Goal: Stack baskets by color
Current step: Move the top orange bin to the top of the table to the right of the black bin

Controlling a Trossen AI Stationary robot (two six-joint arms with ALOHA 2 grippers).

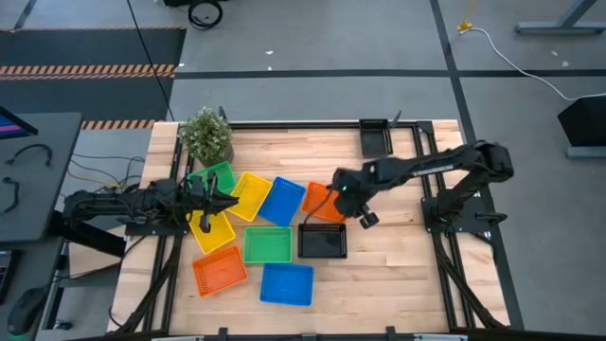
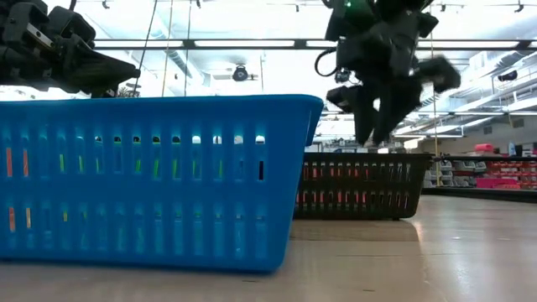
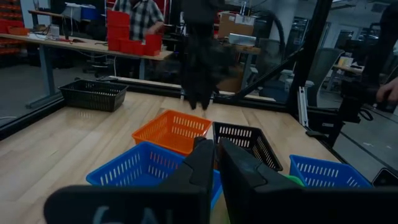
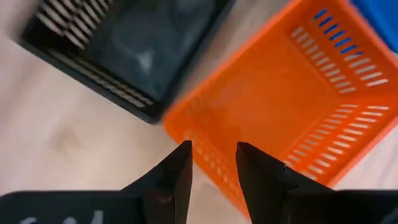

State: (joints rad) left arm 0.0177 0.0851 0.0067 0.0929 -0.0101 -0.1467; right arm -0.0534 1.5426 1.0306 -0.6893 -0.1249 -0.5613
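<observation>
Closest to the low camera, a blue basket [image 2: 159, 180] fills the left of that view, standing on the bench [image 2: 403, 260] with a black basket [image 2: 362, 186] behind it. From above, the baskets lie in a loose cluster on the left half of the bench: green [image 1: 212, 177], yellow [image 1: 250, 194], blue [image 1: 282, 201] and orange [image 1: 325, 202] in a row, a second yellow [image 1: 212, 230], a second green [image 1: 268, 243] and the black one in front of them, then a second orange [image 1: 219, 270] and the near blue one. Another black basket [image 1: 375, 138] sits apart at the far edge; none is stacked yet.

Right pincer [image 4: 212, 165] hangs just above the right-hand rim of the orange basket [image 4: 292, 106], fingers apart and, as far as the blurred wrist view shows, straddling that wall without touching it. Left pincer [image 3: 216, 163] hovers over the yellow baskets by the potted plant [image 1: 205, 135], fingers drawn together on nothing.

These trays look light, thin and fairly stiff, with smooth plastic that could slip; the perforated wall probably flexes a little. Best hold is likely a pinch across one upper rim, mid-wall, so the tray hangs level and drops squarely into its twin
</observation>
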